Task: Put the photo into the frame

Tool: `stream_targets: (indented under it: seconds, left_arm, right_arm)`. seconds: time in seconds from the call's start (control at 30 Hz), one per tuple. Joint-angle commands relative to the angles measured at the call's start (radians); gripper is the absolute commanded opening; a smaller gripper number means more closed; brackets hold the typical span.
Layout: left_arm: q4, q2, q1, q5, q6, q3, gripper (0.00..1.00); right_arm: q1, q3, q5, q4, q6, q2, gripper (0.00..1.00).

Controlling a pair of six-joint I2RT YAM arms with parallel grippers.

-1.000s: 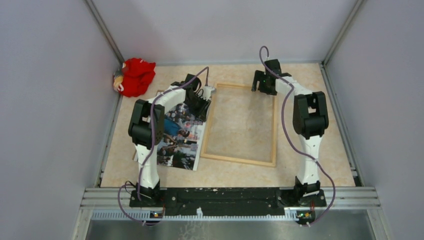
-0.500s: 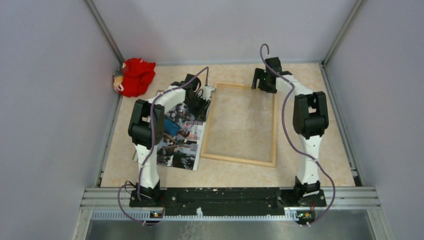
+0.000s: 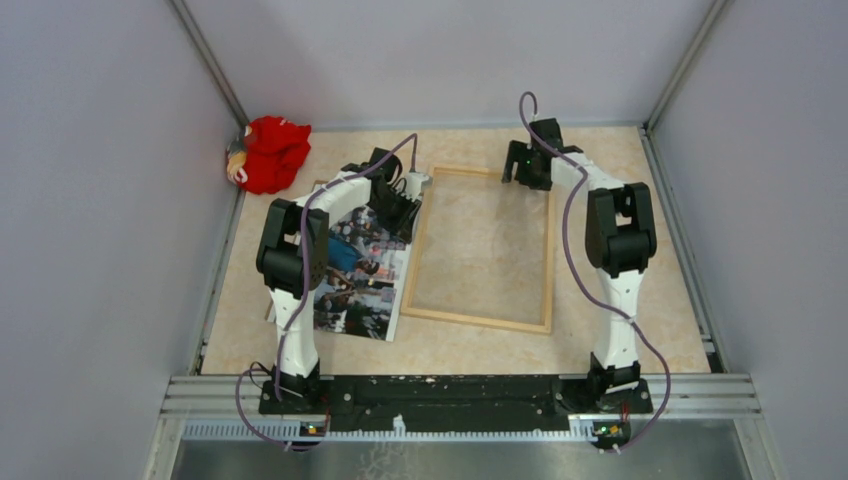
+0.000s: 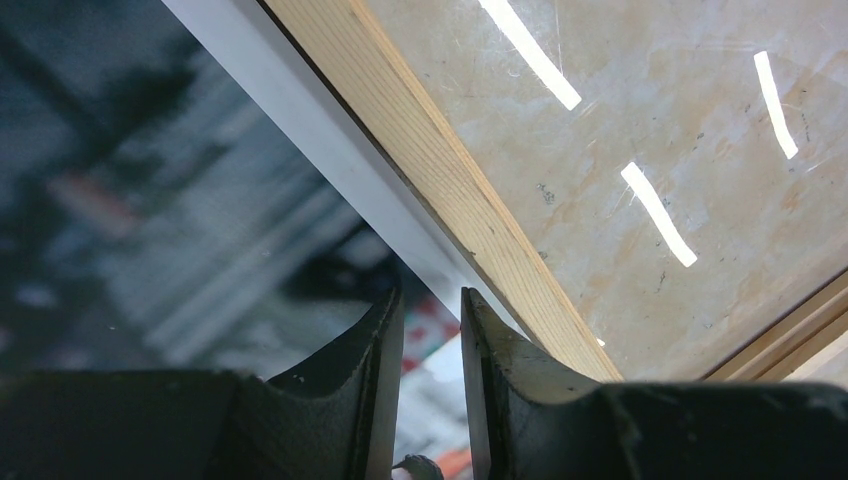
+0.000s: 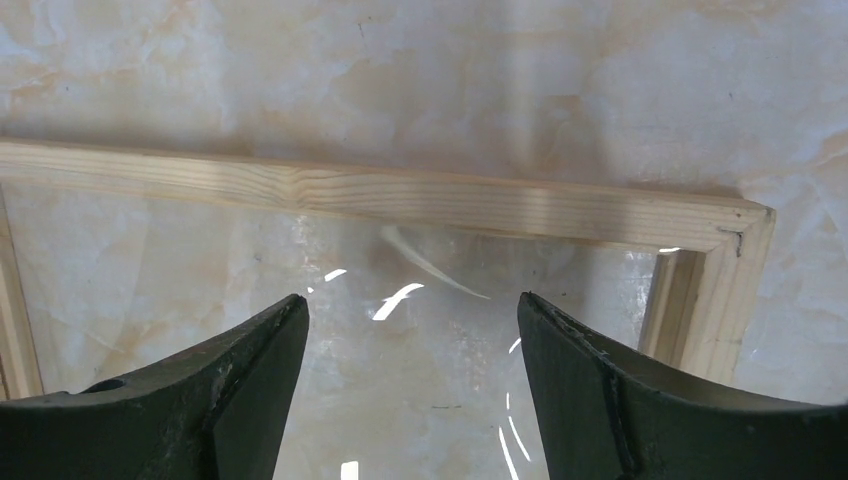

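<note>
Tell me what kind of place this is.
Likely a lab robot test cell, not a home: plain grey wall panels enclose a marble-patterned tabletop, with an aluminium rail along its near edge.

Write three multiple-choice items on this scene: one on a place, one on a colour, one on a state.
1. In the top view, where is the photo relative to the frame?
A. inside it
B. left of it
C. right of it

2. What colour is the toy in the far left corner?
A. green
B. blue
C. red

3. How is the right gripper?
A. open, nothing between its fingers
B. shut on the frame
C. shut on the photo

Answers:
1 B, the print lies beside the frame's left rail.
2 C, it is bright red.
3 A, the wrist view shows a wide gap with only the frame below.
</note>
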Motion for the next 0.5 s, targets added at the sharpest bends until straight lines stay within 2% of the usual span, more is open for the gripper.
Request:
stream_targets:
  seconds: [0.0,0.23,0.47]
  left_arm:
    - [0.002,-0.001,0.003,-0.004,0.016,0.002,0.35]
    - [-0.002,-0.001,0.004,-0.006,0.016,0.002,0.35]
    - [-0.017,-0.017,0.004,-0.007,0.030,-0.005,0.35]
  right_arm:
    - [-0.005,0.053,-0.033,-0.051,-0.011,-0.004,0.77]
    - [-0.005,0.250,-0.045,-0.085,-0.032,0.025,0.78]
    - [0.003,0.473,-0.079,-0.149,-0.032,0.215,0.78]
